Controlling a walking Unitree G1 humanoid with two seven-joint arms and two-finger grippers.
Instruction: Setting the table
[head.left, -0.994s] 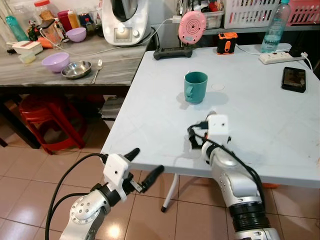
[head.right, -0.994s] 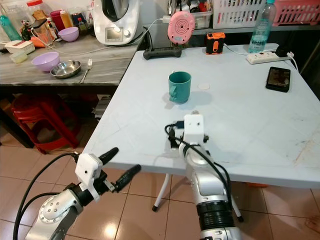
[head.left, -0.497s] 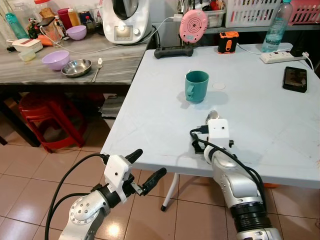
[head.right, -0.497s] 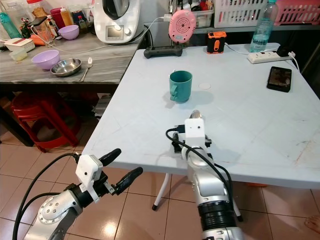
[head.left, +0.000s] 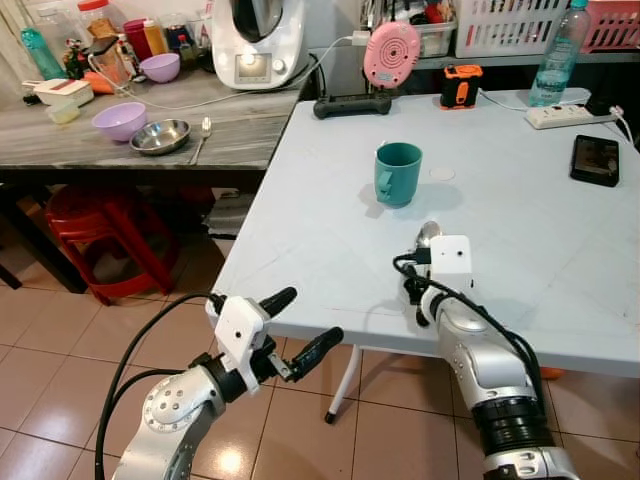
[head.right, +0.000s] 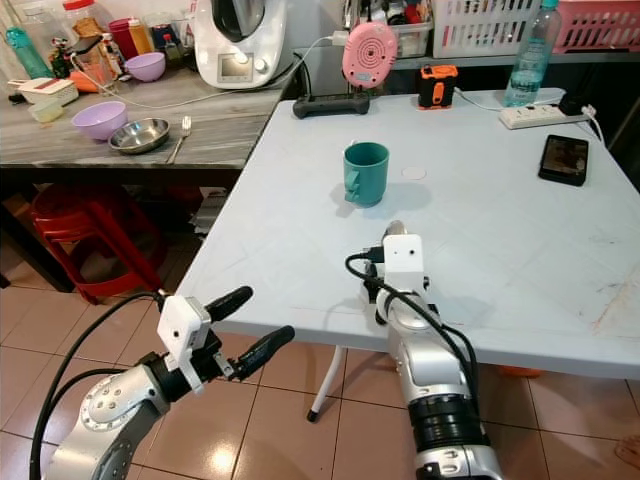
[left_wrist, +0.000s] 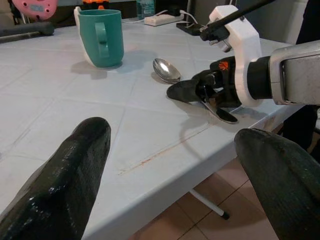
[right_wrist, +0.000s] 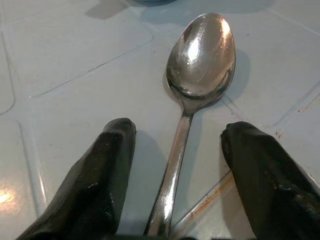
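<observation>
Not yet gripped shiny spoon (right_wrist: 200, 60) on table (head.left: 330, 200)

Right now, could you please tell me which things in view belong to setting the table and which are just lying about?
Belonging to the job:
- spoon, lying on the white table
- teal mug
- right pincer, open astride the spoon's handle

Just lying about:
- phone
- power strip
- water bottle
- purple bowl and steel bowl on the side counter
</observation>
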